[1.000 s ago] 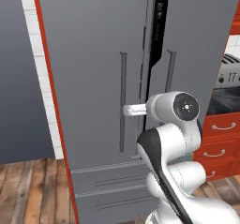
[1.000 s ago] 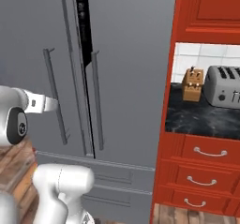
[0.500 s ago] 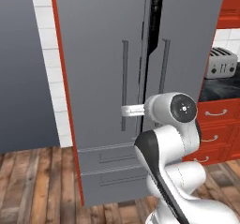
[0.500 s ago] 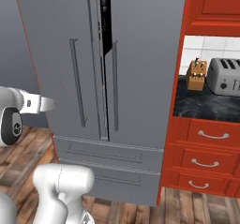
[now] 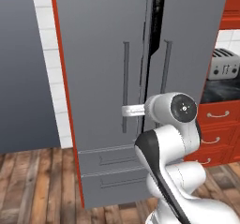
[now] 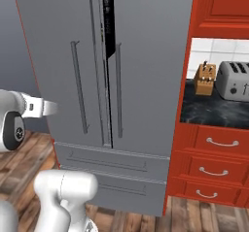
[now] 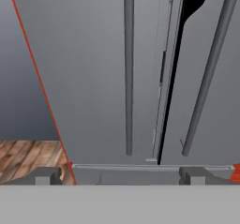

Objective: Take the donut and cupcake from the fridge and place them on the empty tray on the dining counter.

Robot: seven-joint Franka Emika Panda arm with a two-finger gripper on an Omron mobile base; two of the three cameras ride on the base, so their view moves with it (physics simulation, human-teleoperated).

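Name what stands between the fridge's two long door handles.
Between the left handle and right handle, hand view: the door seam, the fridge doors closed.

You get flat, even rendered light with no glare. The fridge (image 5: pixel 103 78) doors shade softly darker toward the bottom. Edges look coarse and slightly blurred; the hand view is the softest.

The fridge (image 5: pixel 98 68) looks like smooth grey metal, dull and not shiny. Its long handles (image 5: pixel 125 85) look like the same dull metal. The floor (image 5: pixel 37 181) is brown wood planks with a rough grain. The cabinets (image 6: pixel 219 163) are smooth red painted wood. The toaster (image 6: pixel 235 79) is shiny silver metal. The wall tiles (image 5: pixel 49 54) are smooth and white.
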